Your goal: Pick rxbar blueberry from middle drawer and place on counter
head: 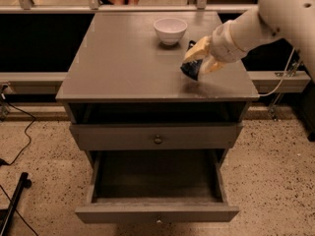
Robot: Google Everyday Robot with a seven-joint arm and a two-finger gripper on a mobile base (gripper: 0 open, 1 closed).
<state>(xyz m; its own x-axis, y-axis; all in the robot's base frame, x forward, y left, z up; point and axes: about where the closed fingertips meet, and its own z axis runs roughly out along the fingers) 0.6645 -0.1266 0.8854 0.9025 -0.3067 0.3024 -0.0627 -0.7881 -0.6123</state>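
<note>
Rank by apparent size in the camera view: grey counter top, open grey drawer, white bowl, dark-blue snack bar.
Grey counter top
Open grey drawer
White bowl
Dark-blue snack bar, at the gripper over the counter's right side

A single camera view looks from in front of the grey cabinet, raised above it and tilted downward, facing its front. The counter (123, 63) spreads across the upper half of the frame, and the pulled-out middle drawer (157, 213) sits at the bottom edge, its inside open to the lens. The cabinet fills most of the frame at middling range, with speckled floor (275, 171) on both sides. The arm (256, 23) enters from the top right corner. The gripper (201, 60) sits just above the counter's right side, releasing the rxbar blueberry (190, 69).
</note>
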